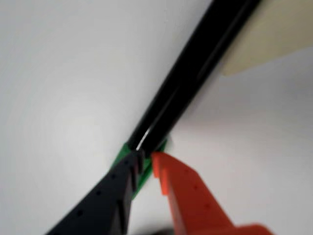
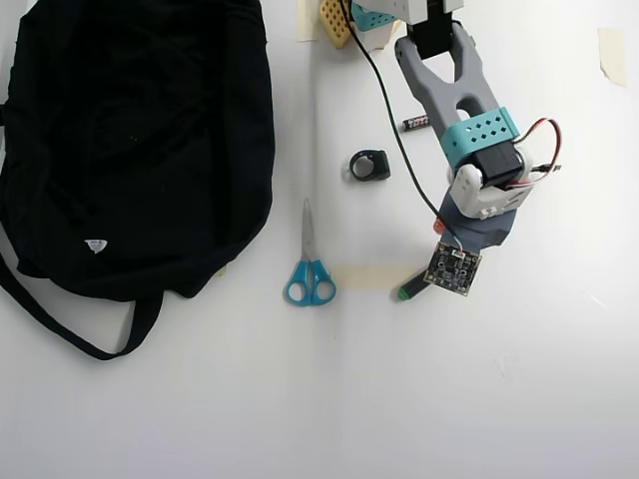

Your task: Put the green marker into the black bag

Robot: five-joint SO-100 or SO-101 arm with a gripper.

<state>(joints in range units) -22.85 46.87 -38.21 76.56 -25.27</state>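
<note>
Pinching the green marker (image 1: 188,78) at its green end, the gripper (image 1: 145,157) enters from the wrist view's bottom edge.

Items counted on the bench (image 2: 519,399) in the overhead view: one black bag (image 2: 130,140), one pair of blue-handled scissors (image 2: 309,269), one green marker (image 2: 410,290), largely hidden under the arm, one small black ring-shaped object (image 2: 368,166) and one small battery (image 2: 415,123). Two pieces of tape (image 2: 612,52) sit near the top edge, plus one strip (image 2: 364,277) beside the scissors. One robot arm (image 2: 454,95) is present.
</note>
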